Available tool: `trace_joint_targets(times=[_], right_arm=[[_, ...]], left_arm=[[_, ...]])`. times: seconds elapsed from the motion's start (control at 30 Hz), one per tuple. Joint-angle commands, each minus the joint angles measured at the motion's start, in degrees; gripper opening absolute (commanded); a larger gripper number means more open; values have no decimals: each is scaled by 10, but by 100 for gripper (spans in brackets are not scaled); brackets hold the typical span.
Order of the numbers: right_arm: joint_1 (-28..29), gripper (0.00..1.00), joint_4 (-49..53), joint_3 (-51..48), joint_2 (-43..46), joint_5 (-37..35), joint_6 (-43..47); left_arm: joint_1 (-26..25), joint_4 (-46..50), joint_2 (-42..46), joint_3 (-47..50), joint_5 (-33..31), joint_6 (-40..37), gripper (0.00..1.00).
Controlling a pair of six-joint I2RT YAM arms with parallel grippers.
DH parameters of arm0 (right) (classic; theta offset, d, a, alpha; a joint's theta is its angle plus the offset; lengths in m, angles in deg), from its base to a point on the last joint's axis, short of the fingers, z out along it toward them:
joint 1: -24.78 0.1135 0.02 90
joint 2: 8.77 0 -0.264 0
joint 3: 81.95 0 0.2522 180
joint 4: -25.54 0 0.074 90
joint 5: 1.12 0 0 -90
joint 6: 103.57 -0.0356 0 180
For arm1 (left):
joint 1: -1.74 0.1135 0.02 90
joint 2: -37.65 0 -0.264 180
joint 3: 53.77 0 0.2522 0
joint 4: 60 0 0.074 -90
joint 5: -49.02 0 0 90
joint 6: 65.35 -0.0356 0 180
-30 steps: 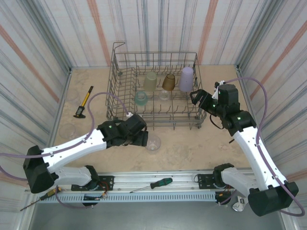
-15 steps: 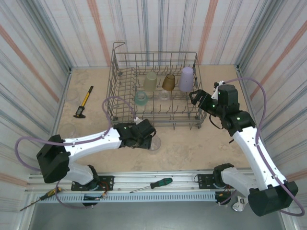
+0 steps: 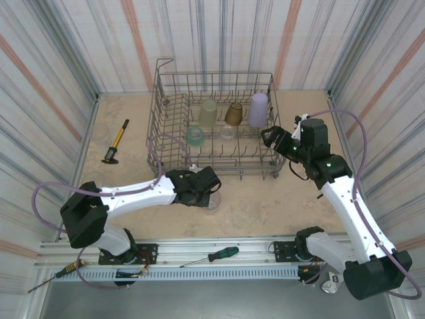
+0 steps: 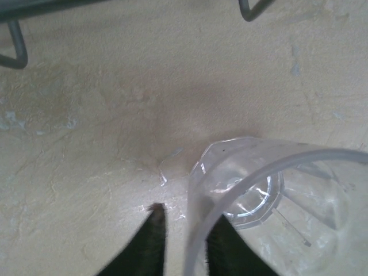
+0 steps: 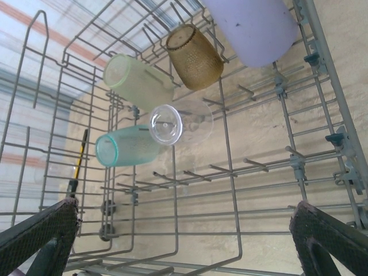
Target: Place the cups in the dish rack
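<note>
Jaws of the left gripper [image 4: 185, 233] pinch the clear cup [image 4: 270, 190] by its wall, one finger inside the rim and one outside.
That cup sits on the table [image 3: 265, 199] just in front of the dish rack [image 3: 158, 126]. Best to lift it straight, clear the rack's near side, then tip it onto free tines. The right gripper [image 5: 184, 210] hangs spread wide over the rack.

Grey rack [image 3: 174, 133]; lavender cup [image 5: 253, 26]; amber cup [image 5: 195, 57]; clear cup [image 4: 259, 190]; striped walls [image 3: 53, 66].
</note>
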Motion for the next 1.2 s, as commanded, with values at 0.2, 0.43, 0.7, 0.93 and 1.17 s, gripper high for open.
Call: trace_joint_targets(times=[0.2, 0.43, 0.7, 0.93, 1.17], right_arm=[[-5, 99, 0, -9, 6, 5, 16], [-6, 99, -12, -18, 9, 10, 1], [-6, 99, -10, -28, 19, -1, -7], [-8, 99, -2, -35, 31, -10, -13], [-10, 99, 4, -35, 45, -12, -17]], left_arm=[[-2, 23, -3, -40, -12, -16, 0], [-19, 29, 16, -64, -21, -49, 0], [-27, 37, 40, -85, -26, -74, 0], [-27, 74, 32, -151, 12, -106, 0], [-24, 98, 26, -218, 27, -144, 0]])
